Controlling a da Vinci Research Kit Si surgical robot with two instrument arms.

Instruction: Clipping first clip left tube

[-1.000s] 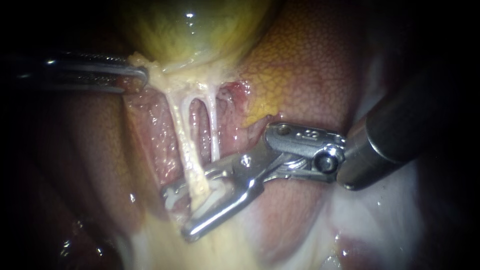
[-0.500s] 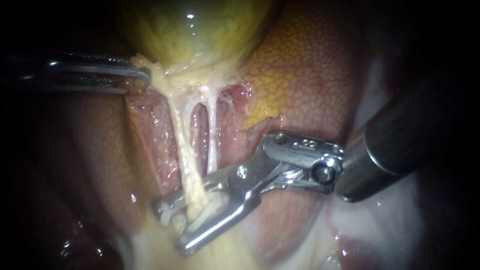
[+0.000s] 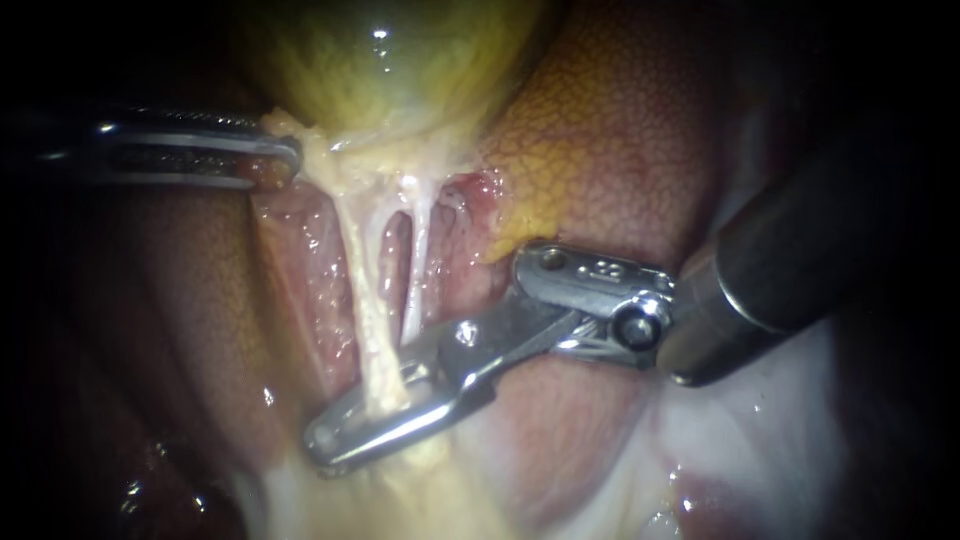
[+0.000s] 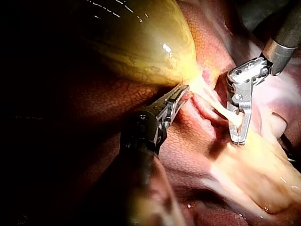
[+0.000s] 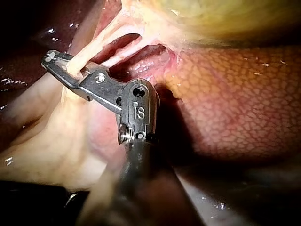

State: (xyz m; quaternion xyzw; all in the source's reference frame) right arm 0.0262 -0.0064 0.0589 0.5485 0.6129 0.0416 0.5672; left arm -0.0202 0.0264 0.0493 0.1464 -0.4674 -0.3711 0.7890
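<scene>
Near the lower edge of the liver, clamps the left tube with the right instrument, jaws closed on it from two sides, low down where it runs into pale fat. Brings that shaft in from the right, wrist bent, jaws lying across the tube and reaching just past it. Leaves the right tube outside the jaws, just beside the left one with a narrow gap between, its lower end lost from sight at the upper jaw. Grips with the left instrument, jaws clamped on the ragged pale tissue at the bottom of the gallbladder, close to where both tubes start. Shows both tubes stretched straight from there down toward the right instrument. Seen from the right wrist, has the left tube crossing between the jaws close to their tips, with mottled orange-red liver beside the wrist joint. Cannot tell whether a clip sits inside the closed jaws.
</scene>
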